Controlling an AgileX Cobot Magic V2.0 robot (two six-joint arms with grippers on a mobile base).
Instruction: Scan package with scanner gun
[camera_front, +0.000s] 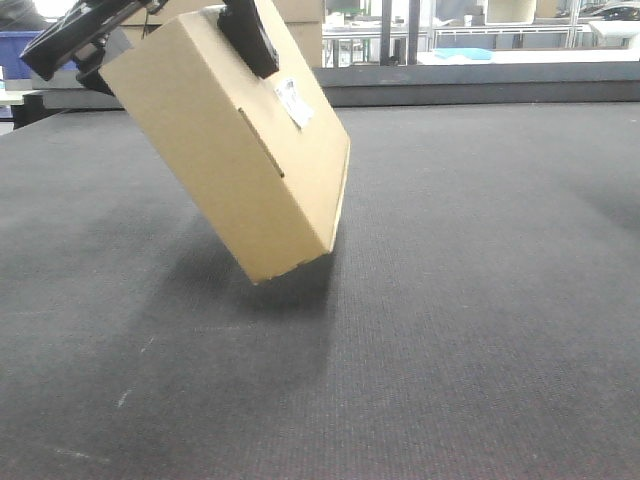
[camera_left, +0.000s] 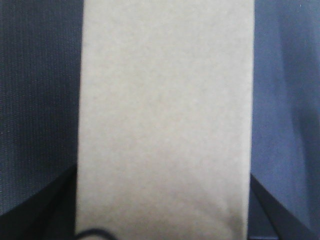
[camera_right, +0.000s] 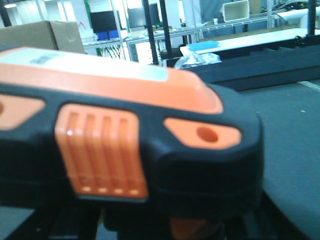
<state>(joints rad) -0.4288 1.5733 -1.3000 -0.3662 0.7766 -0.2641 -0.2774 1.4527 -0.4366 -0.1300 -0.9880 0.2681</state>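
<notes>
Package (camera_front: 225, 150) hangs tilted over the dark mat (camera_front: 480, 300), with its white barcode label (camera_front: 293, 100) near the upper edge and the slit (camera_front: 262, 143) just below it. Your left gripper (camera_front: 170, 45) is clamped on the top end, one black finger (camera_front: 250, 40) lying across the labelled face. You cannot tell whether the low corner touches the mat. Scanner gun (camera_right: 125, 130), orange and black, fills the right wrist view; the right gripper's fingers are hidden there, so you cannot tell its state
</notes>
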